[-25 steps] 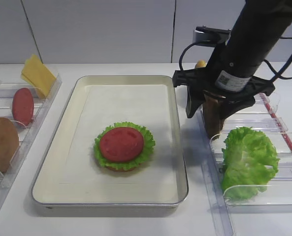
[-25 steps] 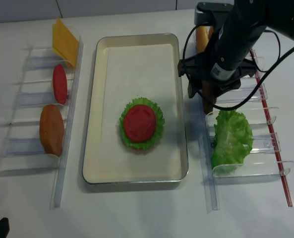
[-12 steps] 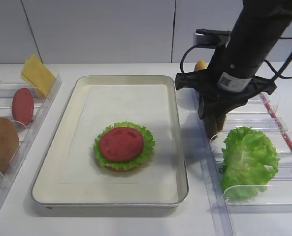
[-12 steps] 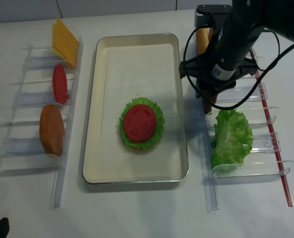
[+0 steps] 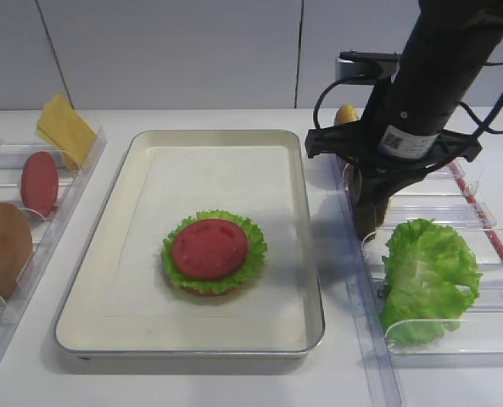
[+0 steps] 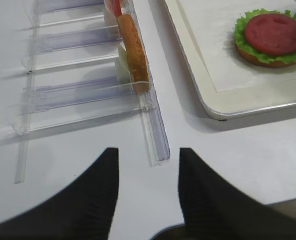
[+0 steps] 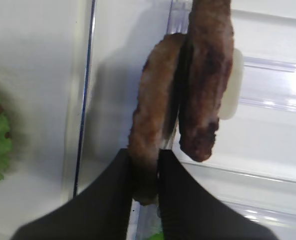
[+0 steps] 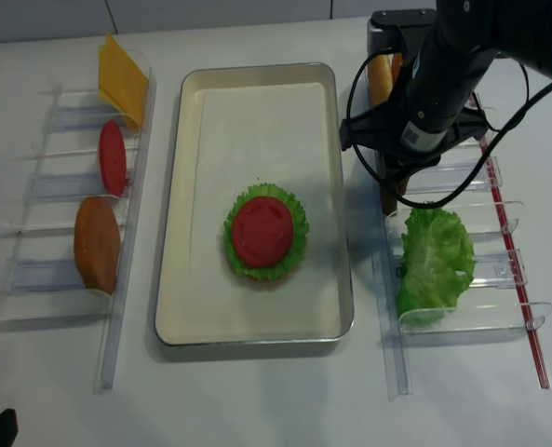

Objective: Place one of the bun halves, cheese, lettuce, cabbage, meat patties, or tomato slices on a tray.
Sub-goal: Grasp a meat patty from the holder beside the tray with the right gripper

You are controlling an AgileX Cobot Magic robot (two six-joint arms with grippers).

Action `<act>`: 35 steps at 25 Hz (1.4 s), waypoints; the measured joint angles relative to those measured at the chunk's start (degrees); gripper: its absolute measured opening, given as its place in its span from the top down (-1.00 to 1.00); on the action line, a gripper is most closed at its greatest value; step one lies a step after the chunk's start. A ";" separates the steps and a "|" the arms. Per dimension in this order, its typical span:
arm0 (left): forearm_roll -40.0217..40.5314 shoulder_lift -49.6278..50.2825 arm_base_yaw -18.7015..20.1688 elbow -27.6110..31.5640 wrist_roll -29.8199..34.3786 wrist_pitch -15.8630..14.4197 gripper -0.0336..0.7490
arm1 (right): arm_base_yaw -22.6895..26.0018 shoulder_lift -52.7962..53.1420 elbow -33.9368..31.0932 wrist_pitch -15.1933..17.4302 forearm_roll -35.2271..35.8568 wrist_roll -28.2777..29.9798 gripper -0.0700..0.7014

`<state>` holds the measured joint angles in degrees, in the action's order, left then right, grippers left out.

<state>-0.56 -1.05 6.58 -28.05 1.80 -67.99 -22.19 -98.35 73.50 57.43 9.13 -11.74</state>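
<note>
The cream tray (image 5: 217, 174) lies mid-table, holding a stack of bun, lettuce (image 5: 249, 254) and a tomato slice (image 5: 209, 248). My right gripper (image 7: 145, 160) points down into the right clear rack and is shut on the left of two upright meat patties (image 7: 152, 110). The other patty (image 7: 205, 85) stands just beside it, ungripped. In the high views the right gripper (image 5: 370, 199) and the patty (image 8: 388, 200) sit just right of the tray's rim. My left gripper (image 6: 148, 152) hangs open and empty over bare table near the left rack's end.
The left rack (image 5: 64, 191) holds a cheese slice (image 5: 64, 127), a tomato slice (image 5: 39, 182) and a bun half (image 5: 1, 246). The right rack (image 5: 489, 331) holds a large lettuce leaf (image 5: 425, 275), with another bun piece (image 5: 346, 112) at its far end.
The right gripper's jaws, open around the patty a second ago, have closed onto it. The arm has barely moved. Nothing else has shifted.
</note>
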 joint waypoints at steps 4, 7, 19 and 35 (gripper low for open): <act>0.00 0.00 0.00 0.00 0.00 0.00 0.25 | 0.00 0.00 -0.02 0.12 -1.22 0.45 0.41; 0.00 0.00 0.00 0.00 0.00 0.00 0.25 | 0.00 0.00 -0.02 0.12 -1.74 0.70 0.41; 0.00 0.00 0.00 0.00 0.00 0.00 0.25 | 0.00 2.18 -0.02 1.46 -1.95 0.82 0.42; 0.00 0.00 0.00 0.00 0.00 0.00 0.25 | 0.00 12.26 -0.02 5.51 1.00 4.20 0.42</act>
<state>-0.56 -1.05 6.58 -28.05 1.80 -67.99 -22.19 -86.09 73.48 62.95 10.12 -7.53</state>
